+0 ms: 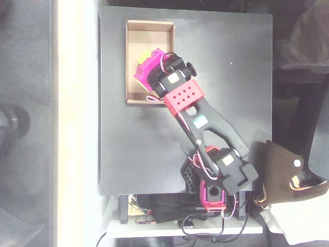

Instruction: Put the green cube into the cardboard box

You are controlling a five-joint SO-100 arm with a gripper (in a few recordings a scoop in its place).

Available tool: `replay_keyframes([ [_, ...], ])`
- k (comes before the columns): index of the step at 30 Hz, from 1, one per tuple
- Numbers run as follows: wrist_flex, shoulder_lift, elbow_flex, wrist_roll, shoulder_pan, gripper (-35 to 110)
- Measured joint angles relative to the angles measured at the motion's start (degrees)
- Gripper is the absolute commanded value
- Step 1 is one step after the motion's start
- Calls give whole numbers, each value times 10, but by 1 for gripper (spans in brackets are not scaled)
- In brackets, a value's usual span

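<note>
In the overhead view the gripper [146, 69] is seen reaching over the box [134, 24], its magenta fingers poised above the tray's middle. A patch of lime green, taken to be the cube [145, 55], shows at the gripper's tip, on the side toward the box's far wall. The cube is seen touching the fingers and appears to be held between them, though how wide the jaws stand cannot be told from above, since the gripper body hides the gap. Whether the cube is resting on the box floor or is held just above it cannot be told either.

The carry is judged to be done: the cube has been brought inside the outline of the box walls. What is left, as far as can be judged, is the release and the lifting of the arm clear of the tray. The box floor beyond the fingertips lies bare, so room for setting down is seen on that side.
</note>
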Motion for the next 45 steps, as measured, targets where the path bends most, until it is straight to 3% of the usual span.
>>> replay_keyframes([
  [26, 0, -106, -1, 2, 2, 13],
  [36, 0, -106, -1, -3, 2, 31],
  [45, 0, -106, -1, -3, 2, 32],
])
